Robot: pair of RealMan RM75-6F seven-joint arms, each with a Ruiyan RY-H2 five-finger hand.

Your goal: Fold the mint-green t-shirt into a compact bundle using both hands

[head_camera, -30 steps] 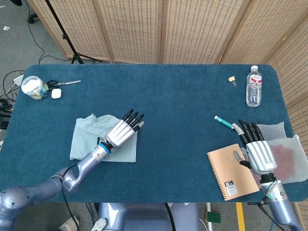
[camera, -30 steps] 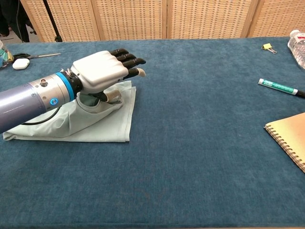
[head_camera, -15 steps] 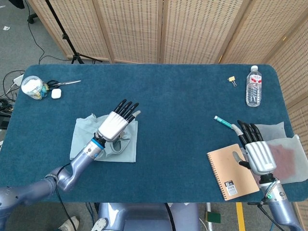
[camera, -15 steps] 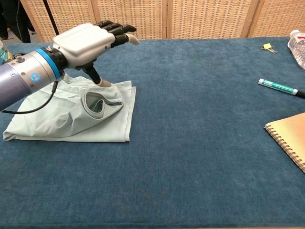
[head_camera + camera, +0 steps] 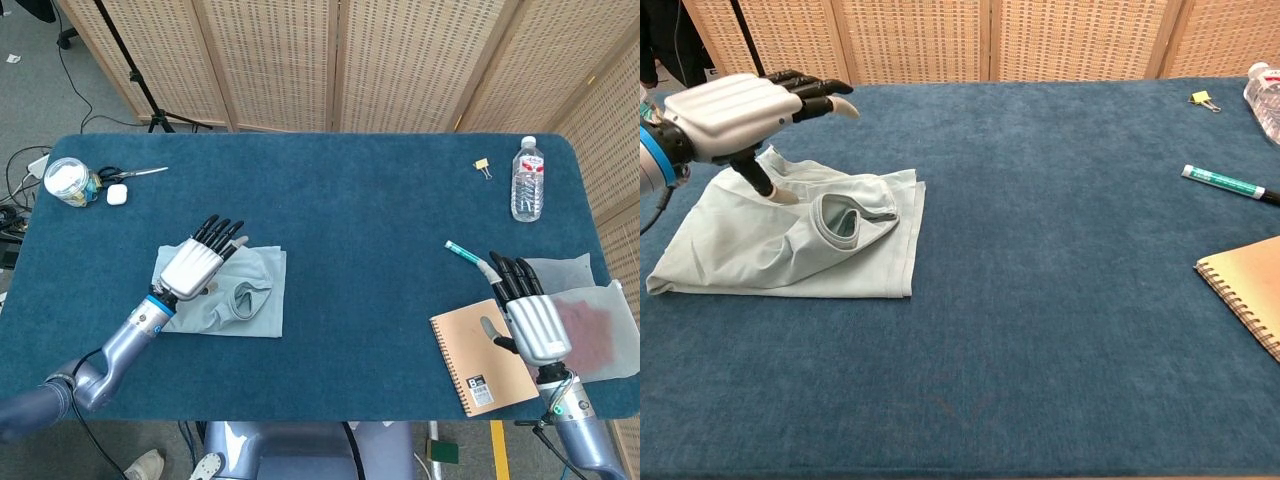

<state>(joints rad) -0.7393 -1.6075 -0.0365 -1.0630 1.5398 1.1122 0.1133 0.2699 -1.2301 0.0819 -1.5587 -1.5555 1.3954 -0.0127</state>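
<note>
Mint-green cotton t-shirt (image 5: 225,292) lying on the left part of the blue felt-covered desk (image 5: 360,200), already doubled over into a rough rectangle, collar opening turned up near its middle. Long axis running left to right in the head view, straight folded edge on the side toward the desk's centre, loose rumpled corner on the far left.

Left hand (image 5: 192,266) poised above the shirt's left, farther portion: fingers straight and apart, grasping nothing, thumb pointing down close to the cloth. Contact between thumb tip and fabric impossible to confirm from the chest view. Bulk of the shirt lying to the hand's right and slightly nearer the robot.

Right hand (image 5: 531,318) well apart on the opposite side, flat and released over the tan spiral-bound notebook (image 5: 485,357), beside a translucent plastic pouch (image 5: 590,320). Contact with the cover not clear. Black-capped green marker (image 5: 466,253) just beyond its fingertips.

Left hand by far the nearer one, so probably the next fold starting from the shirt's far-left edge, carried across the long axis toward the straight edge. Long reach across the desk needed before the right hand can help.
</note>
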